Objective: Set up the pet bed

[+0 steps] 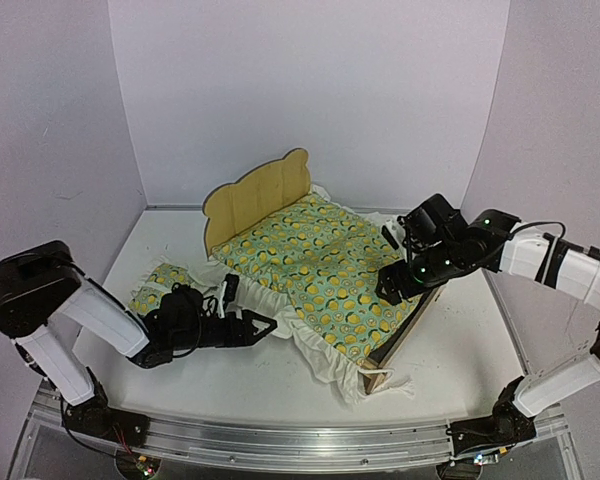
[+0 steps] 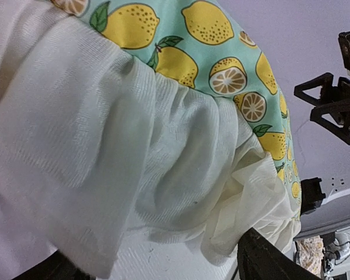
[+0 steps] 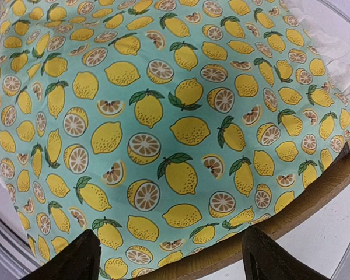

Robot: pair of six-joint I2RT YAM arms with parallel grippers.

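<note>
The bed (image 1: 257,190) stands mid-table, angled, with its bear-eared headboard (image 1: 270,178) at the far left and its foot towards the near right. A lemon-print quilt (image 1: 325,270) covers the bed from the headboard to the foot. The quilt's white ruffle (image 1: 320,350) spills over the near-left side onto the table (image 1: 230,385). On the right side the wooden rail (image 1: 405,340) shows bare below the quilt's edge. A small matching pillow (image 1: 160,285) lies on the table to the left of the bed, apart from it and just behind the left arm's wrist.

The left gripper (image 1: 246,308) lies low over the table at the bed's near-left side and points at the ruffle. Its fingers (image 2: 268,259) are spread wide. In the left wrist view the ruffle (image 2: 105,146) fills the space ahead of them, and nothing is pinched. Whether a fingertip touches the cloth cannot be told.

The right gripper (image 1: 390,262) hangs over the bed's right edge, above the quilt. Its fingers (image 3: 67,259) also stand wide apart and hold nothing. The right wrist view looks down on the quilt (image 3: 175,128), which lies fairly smooth there, with the rail (image 3: 291,224) curving along its lower edge between the two fingers.
</note>
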